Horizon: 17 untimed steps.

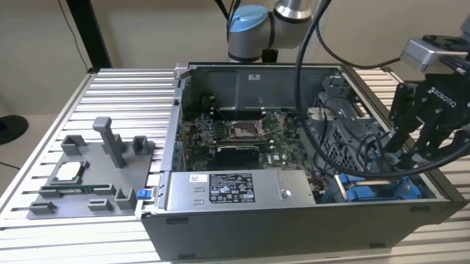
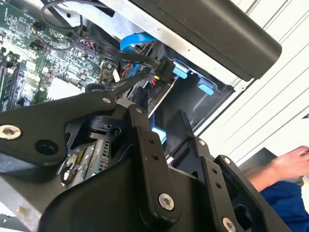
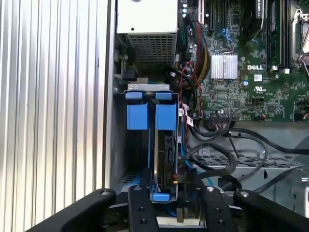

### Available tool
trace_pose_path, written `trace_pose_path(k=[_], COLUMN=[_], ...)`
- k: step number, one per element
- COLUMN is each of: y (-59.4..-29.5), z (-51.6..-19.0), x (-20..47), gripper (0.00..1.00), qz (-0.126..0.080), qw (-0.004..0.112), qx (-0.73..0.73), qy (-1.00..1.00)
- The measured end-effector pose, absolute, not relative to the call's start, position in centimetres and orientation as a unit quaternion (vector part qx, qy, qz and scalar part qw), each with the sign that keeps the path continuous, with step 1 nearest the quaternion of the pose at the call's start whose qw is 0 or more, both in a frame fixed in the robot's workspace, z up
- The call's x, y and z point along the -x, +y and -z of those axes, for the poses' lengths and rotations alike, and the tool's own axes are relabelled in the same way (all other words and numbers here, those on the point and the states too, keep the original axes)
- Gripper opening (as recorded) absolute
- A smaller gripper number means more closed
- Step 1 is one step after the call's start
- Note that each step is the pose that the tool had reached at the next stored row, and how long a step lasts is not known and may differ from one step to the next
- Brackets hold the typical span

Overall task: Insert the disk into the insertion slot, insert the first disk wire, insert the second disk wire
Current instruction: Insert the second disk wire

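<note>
The disk [image 3: 166, 154] stands on edge in its blue carrier, seated in the insertion slot [image 3: 137, 116], a grey bay with blue tabs at the case's front corner on the exterior view's right [image 1: 375, 192]. My gripper [image 3: 175, 193] hangs just above the bay [image 1: 411, 165]. It is open, with its two black fingers [image 3: 140, 205] on either side of the disk's upper edge and nothing clamped. In the second wrist view a black wire ends in a connector [image 2: 161, 67] beside the disk's edge, just beyond my gripper [image 2: 157, 113]. Loose black wires [image 3: 212, 164] loop next to the bay.
The open grey computer case [image 1: 294, 220] lies on a slatted metal table [image 1: 125, 93]. Inside are the labelled power-supply box [image 1: 235, 190] and the green motherboard [image 1: 235, 132]. A grey fixture [image 1: 96, 176] stands at the exterior view's left. A person's hand [image 2: 289, 162] and blue sleeve are beside the case.
</note>
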<state>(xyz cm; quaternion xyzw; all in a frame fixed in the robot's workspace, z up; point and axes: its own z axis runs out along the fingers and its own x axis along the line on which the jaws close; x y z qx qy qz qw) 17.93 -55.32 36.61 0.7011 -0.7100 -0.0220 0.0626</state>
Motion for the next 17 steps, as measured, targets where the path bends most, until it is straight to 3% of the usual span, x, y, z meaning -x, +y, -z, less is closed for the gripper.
trace_pose_path(k=[4, 6, 14, 17], y=[-55.3, -55.3, -55.6, -55.9], z=[-36.6, -36.6, -36.6, -36.7], x=[-18.7, -19.0, -19.4, -19.5], gripper=[1.0, 1.0, 1.0, 1.0], qz=[0.029, 0.036, 0.086, 0.099], qw=[0.068, 0.063, 0.016, 0.003], qx=[-0.701, -0.701, -0.704, -0.704], qy=[-0.709, -0.709, -0.705, -0.703])
